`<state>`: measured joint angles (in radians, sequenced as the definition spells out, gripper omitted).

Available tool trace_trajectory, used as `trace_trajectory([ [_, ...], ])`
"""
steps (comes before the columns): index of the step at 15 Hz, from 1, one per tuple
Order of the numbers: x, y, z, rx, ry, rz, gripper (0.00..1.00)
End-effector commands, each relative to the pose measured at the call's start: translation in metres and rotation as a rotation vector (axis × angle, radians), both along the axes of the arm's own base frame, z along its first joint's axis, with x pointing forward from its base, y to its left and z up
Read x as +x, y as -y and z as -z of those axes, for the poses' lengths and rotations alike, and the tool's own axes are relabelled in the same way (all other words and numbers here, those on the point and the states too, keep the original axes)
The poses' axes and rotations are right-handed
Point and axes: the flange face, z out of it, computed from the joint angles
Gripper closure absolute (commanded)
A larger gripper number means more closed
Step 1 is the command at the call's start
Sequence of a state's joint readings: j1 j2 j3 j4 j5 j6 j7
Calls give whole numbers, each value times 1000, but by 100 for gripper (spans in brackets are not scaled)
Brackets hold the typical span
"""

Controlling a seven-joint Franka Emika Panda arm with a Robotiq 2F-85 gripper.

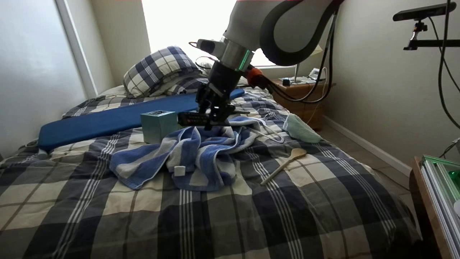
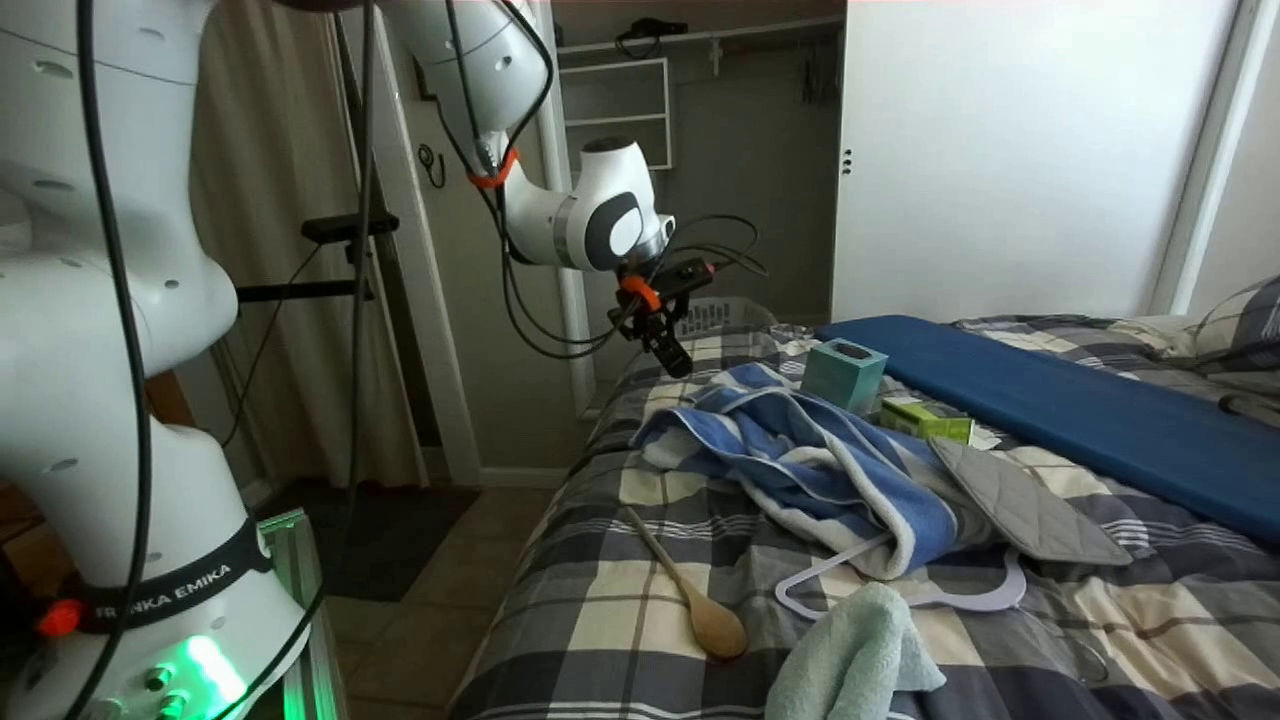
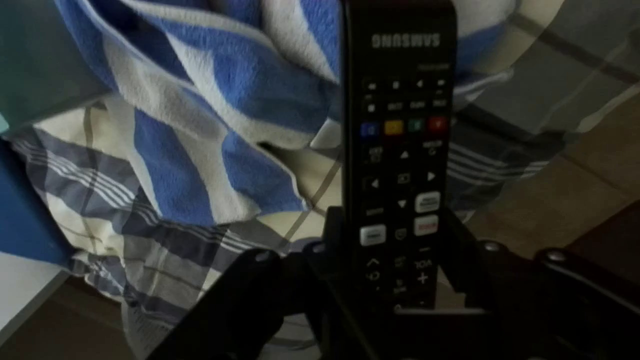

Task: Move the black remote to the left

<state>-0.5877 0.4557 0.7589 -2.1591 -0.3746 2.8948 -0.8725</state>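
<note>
The black remote (image 3: 400,165) is grasped between the fingers (image 3: 334,230), one against each long edge. That hold suits a thin, flat thing: it likely spares the buttons and leaves the remote's underside free for setting down. In the wrist view it lies right of centre, its long axis running nearly straight up and down the frame. The Samsung end points to the top edge, its lettering upside down, with the button face toward the viewer; the opposite end goes down among the dark fingers and is lost. In an exterior view the remote (image 1: 193,118) is near the middle of the frame, roughly level, jutting left; which end leads there is too dark to tell.

It appears to hang clear above the striped towel (image 1: 201,154), probably so that the folds cannot snag it during a sideways carry. The teal box (image 1: 158,126) stands upright just left of it in that frame and could be knocked if the carry goes that way. Beyond, the blue board (image 1: 107,118) slants across the upper left, and the wooden spoon (image 1: 281,167) lies lower right of centre, its bowl toward the upper right.
</note>
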Motion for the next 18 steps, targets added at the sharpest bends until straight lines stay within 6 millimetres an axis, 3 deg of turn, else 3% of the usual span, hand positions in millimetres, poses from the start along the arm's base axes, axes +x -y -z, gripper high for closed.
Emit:
trace_trajectory([
  [1,48,-58,-15,85,28,-89,77],
  [3,64,-97,-16,146,1,-141,77],
  [6,87,-131,-5,187,-84,-164,77],
  [13,142,-147,47,209,-211,-19,77],
  [18,163,-156,91,224,-290,95,77],
])
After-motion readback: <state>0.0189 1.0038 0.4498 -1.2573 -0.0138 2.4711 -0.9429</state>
